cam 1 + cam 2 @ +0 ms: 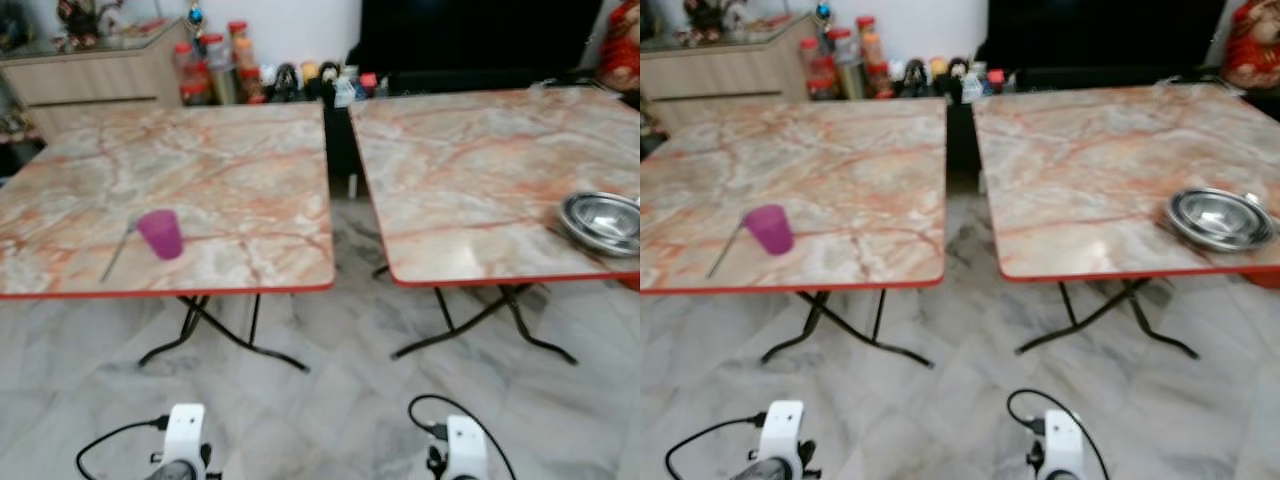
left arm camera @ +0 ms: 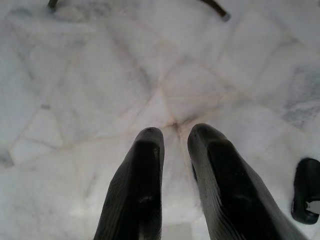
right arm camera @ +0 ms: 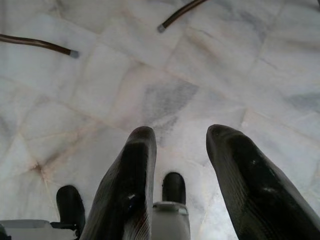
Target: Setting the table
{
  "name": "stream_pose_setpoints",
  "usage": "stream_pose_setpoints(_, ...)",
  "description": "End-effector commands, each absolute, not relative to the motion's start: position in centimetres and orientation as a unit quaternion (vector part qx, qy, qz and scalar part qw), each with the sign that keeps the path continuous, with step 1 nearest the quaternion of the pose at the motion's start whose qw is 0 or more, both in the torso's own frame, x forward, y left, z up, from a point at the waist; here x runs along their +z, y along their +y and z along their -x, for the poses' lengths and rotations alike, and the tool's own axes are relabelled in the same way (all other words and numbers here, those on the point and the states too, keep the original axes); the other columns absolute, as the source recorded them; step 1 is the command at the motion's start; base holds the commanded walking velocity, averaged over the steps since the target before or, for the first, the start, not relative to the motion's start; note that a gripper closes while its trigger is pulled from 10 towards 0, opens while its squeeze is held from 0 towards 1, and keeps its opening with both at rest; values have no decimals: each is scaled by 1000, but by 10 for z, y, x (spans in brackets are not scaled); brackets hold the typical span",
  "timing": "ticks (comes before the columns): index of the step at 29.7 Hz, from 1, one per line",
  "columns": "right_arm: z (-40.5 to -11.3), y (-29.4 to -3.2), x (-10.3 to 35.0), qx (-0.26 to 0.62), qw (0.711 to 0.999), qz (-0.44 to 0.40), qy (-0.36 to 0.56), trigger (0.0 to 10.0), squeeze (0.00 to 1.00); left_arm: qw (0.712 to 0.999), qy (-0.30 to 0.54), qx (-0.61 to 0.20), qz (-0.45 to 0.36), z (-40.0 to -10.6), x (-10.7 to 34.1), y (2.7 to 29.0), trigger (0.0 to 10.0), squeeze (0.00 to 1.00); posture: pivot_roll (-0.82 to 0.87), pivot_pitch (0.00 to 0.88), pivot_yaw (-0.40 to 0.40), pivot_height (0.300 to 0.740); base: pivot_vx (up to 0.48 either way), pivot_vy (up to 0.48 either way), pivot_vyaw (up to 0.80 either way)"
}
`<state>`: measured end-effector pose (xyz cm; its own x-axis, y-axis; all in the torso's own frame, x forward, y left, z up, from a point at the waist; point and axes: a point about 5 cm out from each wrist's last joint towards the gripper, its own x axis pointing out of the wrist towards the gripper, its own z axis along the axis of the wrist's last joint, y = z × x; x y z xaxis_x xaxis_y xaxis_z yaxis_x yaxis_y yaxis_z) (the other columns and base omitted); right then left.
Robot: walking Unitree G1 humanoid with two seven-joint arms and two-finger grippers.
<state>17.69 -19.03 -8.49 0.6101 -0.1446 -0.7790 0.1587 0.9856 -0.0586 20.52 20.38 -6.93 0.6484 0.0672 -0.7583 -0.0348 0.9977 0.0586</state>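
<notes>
Two marble-patterned folding tables with red edges stand side by side. A purple cup [image 1: 161, 234] stands upright near the front of the left table [image 1: 220, 165], with a thin grey utensil [image 1: 117, 250] lying just to its left. A stack of steel bowls [image 1: 1220, 217] sits near the front edge of the right table [image 1: 470, 165]. Both arms hang low in front of the tables, above the floor. My left gripper [image 2: 175, 132] has a narrow gap between its fingers and holds nothing. My right gripper [image 3: 180, 132] is open wider and is also empty.
A narrow gap [image 1: 342, 200] separates the tables, and black crossed legs [image 1: 225, 335] spread out under each. Behind them are a wooden cabinet [image 1: 90, 75], bottles and jars [image 1: 215, 65] and a dark screen [image 1: 470, 35]. The floor is pale marble tile [image 1: 330, 400].
</notes>
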Motion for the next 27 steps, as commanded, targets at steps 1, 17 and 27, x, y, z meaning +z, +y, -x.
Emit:
stream_pose_setpoints(1, -178, -185, -85, -84, 898, -16, 433, 10000, 0, 907, 420, 32, -22, -206, -69, 207, 10000, 0, 18, 0, 30, 736, 0, 315, 0)
stream_pose_setpoints(17, -177, -185, -85, -85, 898, -16, 431, 10000, 0, 903, 427, 28, -32, -198, -71, 212, 10000, 0, 24, 0, 33, 736, 0, 338, 0)
stream_pose_setpoints(27, -177, -182, -86, -87, 898, -22, 431, 10000, 0, 906, 422, 24, -37, -203, -69, 213, 10000, 0, 27, 0, 41, 736, 0, 347, 0)
